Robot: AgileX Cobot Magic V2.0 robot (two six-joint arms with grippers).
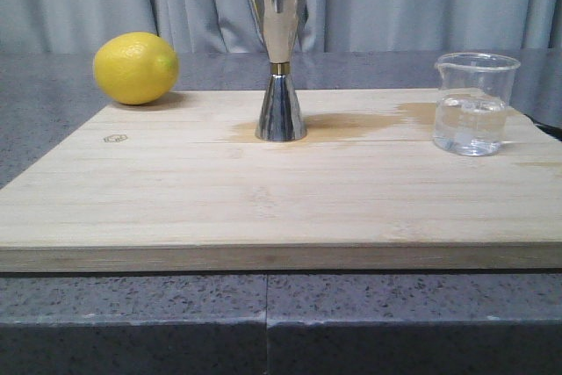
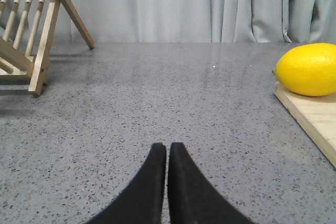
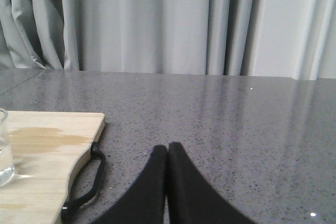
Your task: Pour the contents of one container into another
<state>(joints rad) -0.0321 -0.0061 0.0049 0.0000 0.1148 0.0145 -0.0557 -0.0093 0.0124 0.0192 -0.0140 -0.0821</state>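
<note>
Beaker (image 1: 475,104) w/ water sat right of jigger (image 1: 279,59) on board (image 1: 263,208), prob staged for pouring, left claw (image 2: 167,153) & right claw (image 3: 167,153) both closed, holding nothing.

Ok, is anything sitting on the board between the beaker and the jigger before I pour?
Nothing visible. The beaker stands at the board's right end, the jigger mid-board, with only a wet stain on the wood between them. The lemon is beyond the jigger, on the far left.
</note>
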